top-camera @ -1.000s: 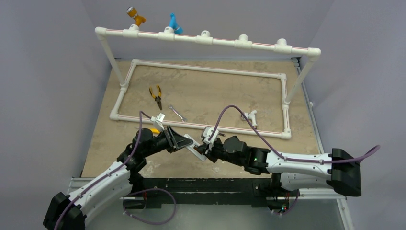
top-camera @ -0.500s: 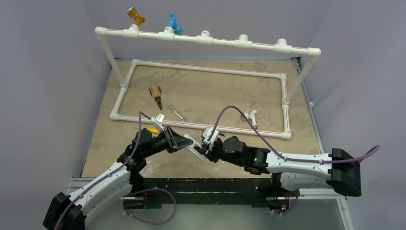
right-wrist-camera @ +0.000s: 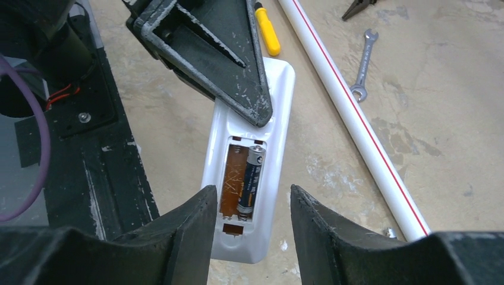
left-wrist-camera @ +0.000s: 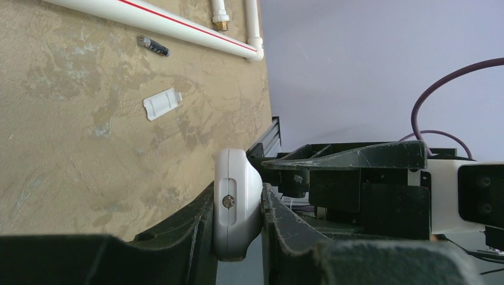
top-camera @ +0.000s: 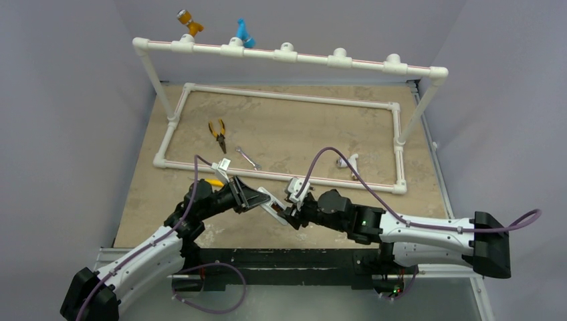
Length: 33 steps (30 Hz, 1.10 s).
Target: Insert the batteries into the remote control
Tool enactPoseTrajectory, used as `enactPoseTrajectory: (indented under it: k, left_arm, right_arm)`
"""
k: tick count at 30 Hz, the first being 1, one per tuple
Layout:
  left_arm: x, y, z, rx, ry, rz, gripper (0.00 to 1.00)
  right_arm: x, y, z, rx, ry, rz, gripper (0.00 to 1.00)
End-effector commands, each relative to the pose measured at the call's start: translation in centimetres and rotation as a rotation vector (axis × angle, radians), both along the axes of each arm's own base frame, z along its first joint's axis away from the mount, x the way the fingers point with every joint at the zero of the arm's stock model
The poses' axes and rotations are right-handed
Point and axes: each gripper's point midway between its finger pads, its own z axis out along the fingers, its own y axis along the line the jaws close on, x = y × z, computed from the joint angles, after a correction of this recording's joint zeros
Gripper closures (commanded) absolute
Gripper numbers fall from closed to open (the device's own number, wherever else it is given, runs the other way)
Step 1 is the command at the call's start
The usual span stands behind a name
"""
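Observation:
My left gripper (left-wrist-camera: pixel 236 191) is shut on the white remote control (left-wrist-camera: pixel 235 172) and holds it above the near part of the table. In the right wrist view the remote control (right-wrist-camera: pixel 274 119) shows its back with the compartment uncovered. One of the batteries (right-wrist-camera: pixel 251 180) lies in the compartment's right slot; the left slot shows bare brown. My right gripper (right-wrist-camera: pixel 252 196) stands open just above the remote's end, touching nothing. A second battery (left-wrist-camera: pixel 153 46) lies on the table near the white pipe. From above, both grippers meet at the remote (top-camera: pixel 271 202).
A small white cover piece (left-wrist-camera: pixel 161 104) lies on the table. A white pipe frame (top-camera: pixel 281 175) crosses just beyond the grippers. A yellow-handled screwdriver (right-wrist-camera: pixel 267 29), a silver wrench (top-camera: pixel 248 158) and yellow pliers (top-camera: pixel 217 134) lie nearby. The black base rail (right-wrist-camera: pixel 107 160) runs along the table's near edge.
My right gripper has opened and drawn back slightly towards the right. The left gripper and the remote have stayed put.

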Motion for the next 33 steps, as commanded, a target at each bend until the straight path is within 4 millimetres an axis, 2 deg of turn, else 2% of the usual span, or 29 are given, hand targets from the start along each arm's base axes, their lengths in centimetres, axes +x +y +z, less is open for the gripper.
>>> enactPoseTrajectory:
  k: [1,5,10,13,17,20,26,33]
  left_arm:
    - [-0.2,-0.4,1.3,-0.044,-0.032,-0.020,1.00]
    - [-0.3,-0.5,1.3,-0.043,-0.031,-0.028,1.00]
    - [-0.7,-0.6,1.1,-0.038,-0.027,-0.052,1.00]
    - [-1.0,-0.7,1.0,-0.026,-0.025,-0.074,1.00]
    - [-1.6,-0.9,0.9,0.004,-0.029,-0.121,1.00]
    - [-2.2,-1.0,0.6,0.026,-0.027,-0.161,1.00]
    - [-3.1,-1.1,-0.1,0.054,-0.015,-0.207,1.00]
    - [-3.5,-1.4,0.3,0.052,-0.022,-0.242,1.00]
  right_arm:
    - [-0.6,0.5,2.2,0.054,-0.017,0.047,0.52]
    - [-1.0,0.4,3.5,0.092,-0.028,0.069,0.51]
    - [-1.9,-0.6,5.7,0.128,-0.156,0.156,0.51]
    - [-2.8,-1.4,5.9,0.107,-0.264,0.241,0.51]
    - [-2.1,-2.4,5.6,0.003,-0.353,0.257,0.51]
    - [-2.8,-2.6,5.7,-0.053,-0.400,0.367,0.51]
    - [-3.7,-2.4,5.8,-0.066,-0.419,0.522,0.52]
    - [-5.2,-0.4,6.4,0.052,-0.390,0.659,0.54]
